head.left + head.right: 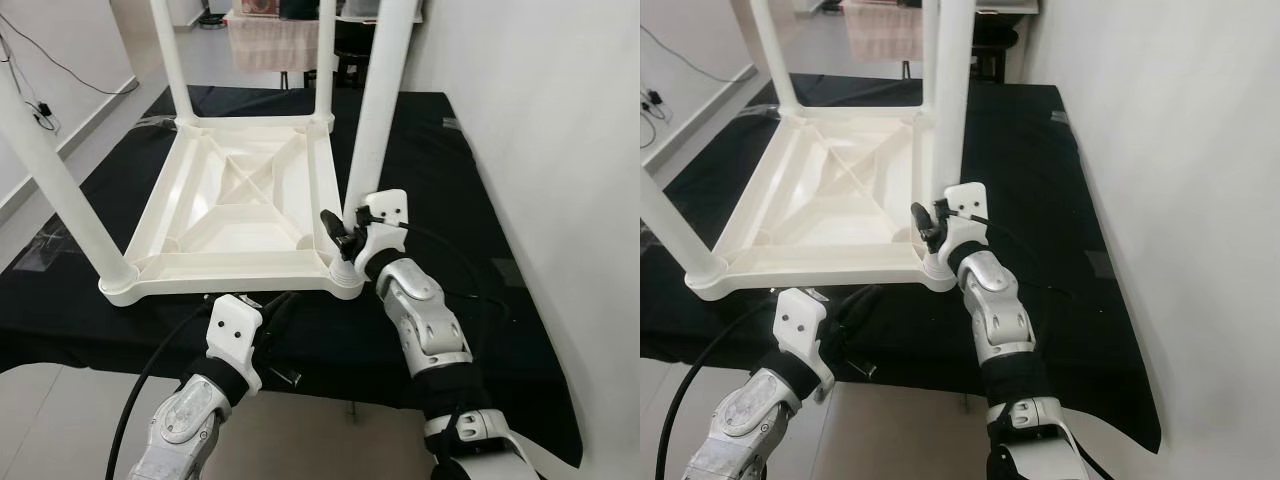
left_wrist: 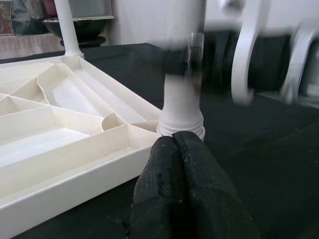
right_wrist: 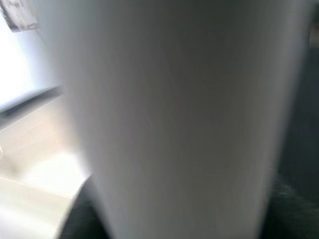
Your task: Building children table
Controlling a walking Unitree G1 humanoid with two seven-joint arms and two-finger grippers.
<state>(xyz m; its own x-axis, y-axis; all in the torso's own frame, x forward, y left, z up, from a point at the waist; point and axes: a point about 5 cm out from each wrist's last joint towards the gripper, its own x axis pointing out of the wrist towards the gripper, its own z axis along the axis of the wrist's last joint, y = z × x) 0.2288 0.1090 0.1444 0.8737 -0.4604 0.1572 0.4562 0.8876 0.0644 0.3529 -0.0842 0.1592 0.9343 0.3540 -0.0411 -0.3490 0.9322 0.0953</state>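
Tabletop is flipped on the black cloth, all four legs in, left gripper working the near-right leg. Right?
Not quite: it is the right gripper at the near-right leg, close against its base, as the left eye view shows. The left gripper sits shut, low before the tabletop. The rest stands: tabletop upside down on the black cloth, four legs in.

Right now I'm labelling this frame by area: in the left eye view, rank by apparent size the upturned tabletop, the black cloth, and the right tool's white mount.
1. black cloth, spreading past the table on every side.
2. upturned tabletop.
3. right tool's white mount, smallest though nearer the camera than most of the tabletop.
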